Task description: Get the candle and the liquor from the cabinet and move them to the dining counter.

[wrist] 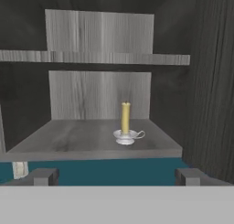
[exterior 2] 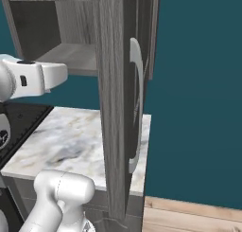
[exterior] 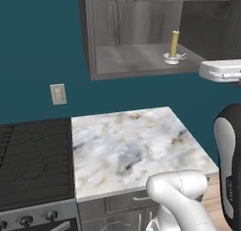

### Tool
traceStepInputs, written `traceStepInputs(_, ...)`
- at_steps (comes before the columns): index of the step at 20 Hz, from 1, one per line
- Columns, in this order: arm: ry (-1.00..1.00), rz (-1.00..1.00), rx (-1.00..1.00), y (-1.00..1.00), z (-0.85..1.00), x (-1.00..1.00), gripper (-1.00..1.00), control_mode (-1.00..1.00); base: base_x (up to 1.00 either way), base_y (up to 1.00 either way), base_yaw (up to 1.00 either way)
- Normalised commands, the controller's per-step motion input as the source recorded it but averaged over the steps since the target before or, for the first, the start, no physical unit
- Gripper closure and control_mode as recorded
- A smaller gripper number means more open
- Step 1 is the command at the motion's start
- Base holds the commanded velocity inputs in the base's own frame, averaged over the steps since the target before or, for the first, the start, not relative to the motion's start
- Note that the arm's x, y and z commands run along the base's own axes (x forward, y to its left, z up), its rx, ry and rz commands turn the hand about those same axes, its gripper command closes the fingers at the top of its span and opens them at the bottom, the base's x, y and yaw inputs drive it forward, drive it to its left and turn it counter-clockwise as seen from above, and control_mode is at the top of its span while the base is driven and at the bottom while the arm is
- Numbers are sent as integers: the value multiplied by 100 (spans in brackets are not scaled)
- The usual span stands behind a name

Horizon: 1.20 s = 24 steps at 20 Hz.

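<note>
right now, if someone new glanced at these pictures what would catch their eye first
First the pale-yellow candle, upright in its white holder on the lower shelf of the open cabinet, alone there. Then the cabinet door, swung open and looming in the right base view over the marble worktop. The open gripper faces the candle from outside the shelf.

candle (wrist: 125, 119) on cabinet (wrist: 87, 138) shelf, right side

Base views flank the open cabinet (exterior: 136, 60), hand view faces its shelf closer in
</note>
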Motion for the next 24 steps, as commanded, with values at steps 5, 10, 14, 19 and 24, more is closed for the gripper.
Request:
traceStepInputs(5,0,0,0,0,0,14,-100,-100,0,0,0)
traceStepInputs(10,0,0,0,0,0,20,-100,-100,0,0,0)
traceStepInputs(14,0,0,0,0,0,26,-100,-100,0,0,0)
traceStepInputs(19,0,0,0,0,0,38,-100,-100,0,0,0)
traceStepInputs(24,0,0,1,-1,0,47,-100,-100,0,0,0)
